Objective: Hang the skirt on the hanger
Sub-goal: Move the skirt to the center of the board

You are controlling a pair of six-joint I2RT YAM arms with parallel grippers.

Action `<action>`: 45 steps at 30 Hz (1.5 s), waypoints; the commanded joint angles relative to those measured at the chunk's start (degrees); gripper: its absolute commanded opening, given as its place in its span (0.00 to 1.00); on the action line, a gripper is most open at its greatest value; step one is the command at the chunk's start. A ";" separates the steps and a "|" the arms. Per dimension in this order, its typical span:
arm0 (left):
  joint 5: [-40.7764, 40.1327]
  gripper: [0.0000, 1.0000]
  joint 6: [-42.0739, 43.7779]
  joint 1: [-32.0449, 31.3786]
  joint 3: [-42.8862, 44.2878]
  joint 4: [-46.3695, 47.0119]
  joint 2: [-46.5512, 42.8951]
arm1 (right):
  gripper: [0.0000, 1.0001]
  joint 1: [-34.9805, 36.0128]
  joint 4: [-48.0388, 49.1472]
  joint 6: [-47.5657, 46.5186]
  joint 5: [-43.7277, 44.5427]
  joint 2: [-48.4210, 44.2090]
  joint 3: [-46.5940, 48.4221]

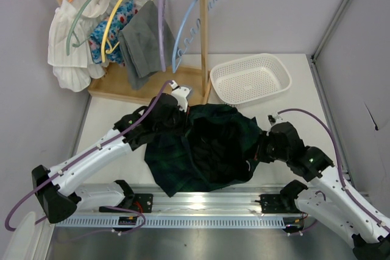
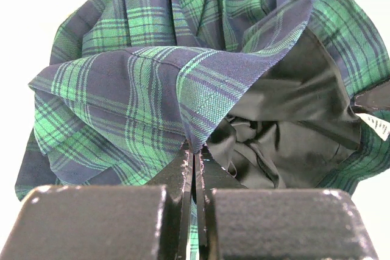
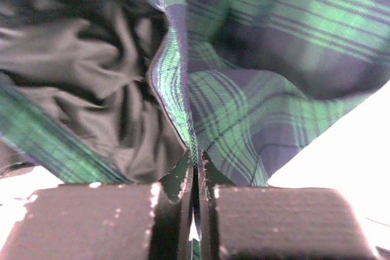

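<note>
A green and navy plaid skirt with black lining hangs bunched between my two arms above the table's middle. My left gripper is shut on the skirt's waist edge at its left; in the left wrist view the plaid edge runs into the closed fingers. My right gripper is shut on the skirt's right edge; in the right wrist view the hem is pinched at the fingertips. An empty light-blue hanger hangs at the rack's right end.
A wooden clothes rack at the back left holds several hangers with a white garment, a floral one and a grey one. A white perforated basket sits at the back right. Grey walls stand on both sides.
</note>
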 commanded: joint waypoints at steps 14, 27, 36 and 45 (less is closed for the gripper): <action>-2.71 0.00 -0.05 0.99 0.37 0.80 -2.47 | 0.00 -4.12 37.40 6.05 -17.37 5.06 0.94; -5.09 0.00 1.53 4.15 -1.92 -0.35 -5.20 | 0.33 -6.68 25.66 2.72 -13.78 5.78 -0.02; 0.72 0.00 4.08 6.44 -6.75 3.61 -7.66 | 0.43 -6.59 17.73 2.19 -10.44 1.47 -2.22; 2.04 0.00 5.22 7.58 -6.58 3.70 -7.31 | 0.55 -6.68 7.36 -1.06 -5.43 -0.38 -0.82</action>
